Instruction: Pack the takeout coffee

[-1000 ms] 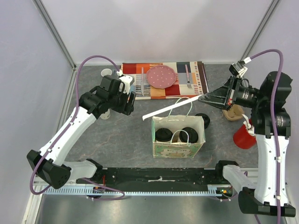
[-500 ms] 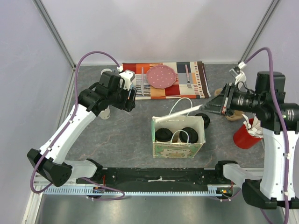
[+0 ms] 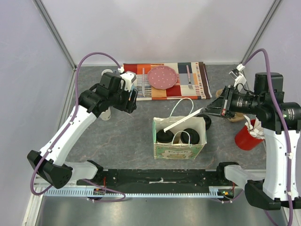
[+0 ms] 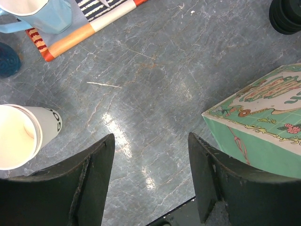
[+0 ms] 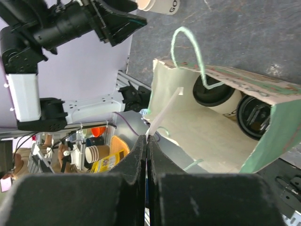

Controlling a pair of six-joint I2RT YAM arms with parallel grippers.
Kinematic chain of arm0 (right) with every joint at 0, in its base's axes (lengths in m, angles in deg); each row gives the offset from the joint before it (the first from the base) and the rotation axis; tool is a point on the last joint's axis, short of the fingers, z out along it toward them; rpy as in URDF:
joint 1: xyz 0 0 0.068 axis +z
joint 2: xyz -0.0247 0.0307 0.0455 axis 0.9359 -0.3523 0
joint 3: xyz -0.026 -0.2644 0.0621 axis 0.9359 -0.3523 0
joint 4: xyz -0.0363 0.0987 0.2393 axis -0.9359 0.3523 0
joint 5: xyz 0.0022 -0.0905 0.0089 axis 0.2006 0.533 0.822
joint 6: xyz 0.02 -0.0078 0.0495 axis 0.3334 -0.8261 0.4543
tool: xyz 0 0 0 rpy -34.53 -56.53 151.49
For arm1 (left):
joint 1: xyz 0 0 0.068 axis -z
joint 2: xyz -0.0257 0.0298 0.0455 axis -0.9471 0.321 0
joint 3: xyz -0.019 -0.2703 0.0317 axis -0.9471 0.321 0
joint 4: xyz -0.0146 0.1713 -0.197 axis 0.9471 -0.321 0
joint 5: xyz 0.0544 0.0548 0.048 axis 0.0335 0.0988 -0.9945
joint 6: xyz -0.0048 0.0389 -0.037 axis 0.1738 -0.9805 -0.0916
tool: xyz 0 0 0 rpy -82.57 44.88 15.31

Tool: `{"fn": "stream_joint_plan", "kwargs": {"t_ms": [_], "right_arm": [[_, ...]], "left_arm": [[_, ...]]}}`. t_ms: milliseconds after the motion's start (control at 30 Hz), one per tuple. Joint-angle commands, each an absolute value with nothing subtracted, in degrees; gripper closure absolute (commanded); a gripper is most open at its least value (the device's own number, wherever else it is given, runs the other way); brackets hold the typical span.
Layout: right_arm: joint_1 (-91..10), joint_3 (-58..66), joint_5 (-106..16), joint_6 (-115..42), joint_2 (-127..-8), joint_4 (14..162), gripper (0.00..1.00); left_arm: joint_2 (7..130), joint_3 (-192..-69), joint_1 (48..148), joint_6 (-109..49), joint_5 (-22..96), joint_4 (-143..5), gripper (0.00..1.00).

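Observation:
A green paper bag [image 3: 179, 149] stands at the table's near middle. Two cream paper cups with black lids [image 3: 165, 135] [image 3: 190, 135] stand inside it, also in the right wrist view [image 5: 214, 92] [image 5: 256, 116]. My right gripper [image 3: 207, 110] is shut on a long white straw [image 3: 181, 121]; the straw's far end dips into the bag's left side. The right wrist view shows the closed fingertips [image 5: 146, 137] pinching the straw [image 5: 165, 112]. My left gripper [image 3: 128, 101] is open and empty, above bare table. An open lidless paper cup [image 4: 21, 136] stands to its left.
A black lid [image 3: 205, 121] lies right of the bag. A red cup [image 3: 246, 137] stands at the right. A striped placemat [image 3: 164, 92] at the back holds a pink plate [image 3: 162, 76] and fork [image 3: 188, 77]. Light blue [image 4: 42, 14] and navy [image 4: 7, 59] mugs stand nearby.
My right gripper has moved down and toward the bag with the straw, whose far end went from above the bag's left edge into the bag. The left arm has barely shifted.

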State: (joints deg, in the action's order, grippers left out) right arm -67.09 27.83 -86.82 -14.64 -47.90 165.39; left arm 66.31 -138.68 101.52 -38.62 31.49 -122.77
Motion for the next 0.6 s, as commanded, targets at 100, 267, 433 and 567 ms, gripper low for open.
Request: {"fn": "stream_joint_plan", "kwargs": {"t_ms": [100, 267, 433, 567], "right_arm": [[-66.65, 23.47, -83.41, -16.76, -48.35, 171.20, 0.96], [-66.56, 25.22, -80.86, -16.76, -49.40, 171.20, 0.31], [-66.47, 34.15, -78.32, -16.06, -54.22, 171.20, 0.02], [-66.56, 47.96, -75.41, -13.60, -60.99, 170.76, 0.02]], "left_arm": [[64.11, -137.58, 101.25, -39.54, 31.90, -121.56, 0.30], [64.11, -137.67, 101.25, -39.54, 31.72, -121.47, 0.30], [64.11, -137.41, 101.25, -39.63, 31.81, -121.47, 0.30], [64.20, -136.88, 101.25, -39.54, 31.89, -121.38, 0.30]]}}
